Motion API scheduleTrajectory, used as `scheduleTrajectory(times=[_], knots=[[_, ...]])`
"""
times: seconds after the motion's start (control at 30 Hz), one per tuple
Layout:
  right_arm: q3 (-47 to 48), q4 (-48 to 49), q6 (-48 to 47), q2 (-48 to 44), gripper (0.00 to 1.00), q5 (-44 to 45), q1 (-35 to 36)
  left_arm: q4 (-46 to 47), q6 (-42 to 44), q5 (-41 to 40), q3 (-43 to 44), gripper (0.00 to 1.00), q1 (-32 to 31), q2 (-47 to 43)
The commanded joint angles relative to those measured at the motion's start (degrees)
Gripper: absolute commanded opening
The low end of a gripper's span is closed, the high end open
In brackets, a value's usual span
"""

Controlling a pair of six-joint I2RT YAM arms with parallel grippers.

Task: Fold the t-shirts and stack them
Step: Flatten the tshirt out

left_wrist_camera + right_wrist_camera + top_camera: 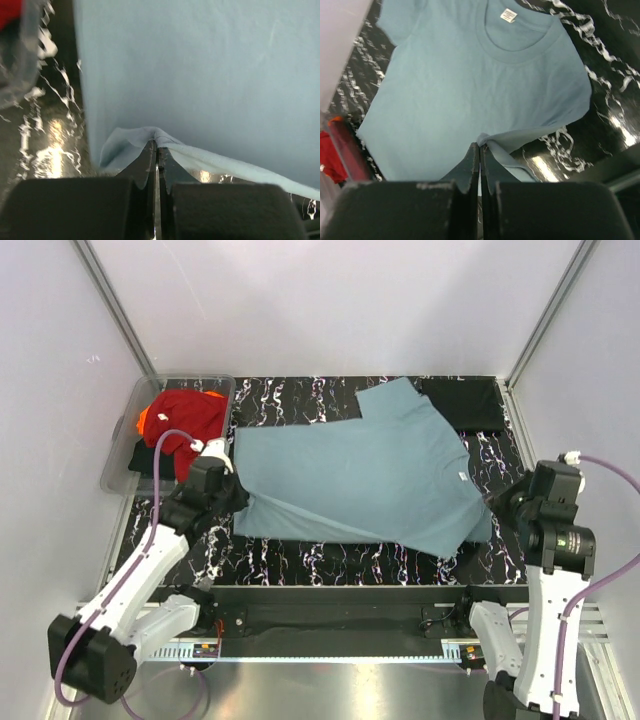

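Spreading across the middle of the bench (pixel 300 560), the teal t-shirt (pixel 360 480) lay nearly flat, collar toward 3 o'clock and hem toward 9 in your overhead view. It was probably stretched out that way so a fold could start clean. The clear tub (pixel 118 465) sat at 10 o'clock with a red shirt (pixel 185 415) heaped on top. An orange scrap and something black showed beside it, but you could not count how many shirts were in there. A folded black shirt (pixel 462 400) rested at 1 o'clock, just beside the teal shirt's far sleeve, seemingly the start of the stack. Your left hand (pixel 156 147) was clamped on the hem corner at 8 o'clock. Your right hand (pixel 480 150) was pinched tight on cloth by the near sleeve at 4 o'clock. I judged that the paired hold left the near edge slack. Both pinches puckered the fabric, hiding how many layers each held. The neck label (pixel 508 15) was too small to read.
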Motion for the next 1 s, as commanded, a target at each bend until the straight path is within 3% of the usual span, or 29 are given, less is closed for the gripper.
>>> scheduleTrajectory(times=[0.0,0.23,0.4,0.53,0.67,0.83,0.97], knots=[[-2.8,-1.8,2.4,-1.4,0.00,1.6,-0.2,-0.9,-2.7,3.1,0.1,0.00,0.1,3.2],[-4.3,-1.7,1.3,-1.6,0.00,3.5,-0.2,-2.7,-4.9,-0.6,-1.6,0.00,0.1,3.1],[-9.5,9.3,2.9,1.2,0.00,-3.4,-0.2,-3.3,-6.6,-0.1,-2.8,0.00,0.1,3.3],[-11.1,16.0,4.1,10.0,0.00,-5.2,-0.2,-5.6,-8.1,-4.4,-3.0,0.00,0.1,3.2],[-8.9,18.8,2.8,16.9,0.00,-4.3,-0.2,-8.7,-8.9,-14.1,-2.0,0.00,0.2,4.1],[-5.9,20.3,2.3,23.5,0.00,-0.1,-0.2,-8.9,-7.9,-15.7,-0.9,0.00,0.1,6.8],[-4.4,21.7,3.0,26.6,0.00,-1.8,-0.2,-9.4,-6.8,-14.5,1.1,0.00,0.1,10.7]])
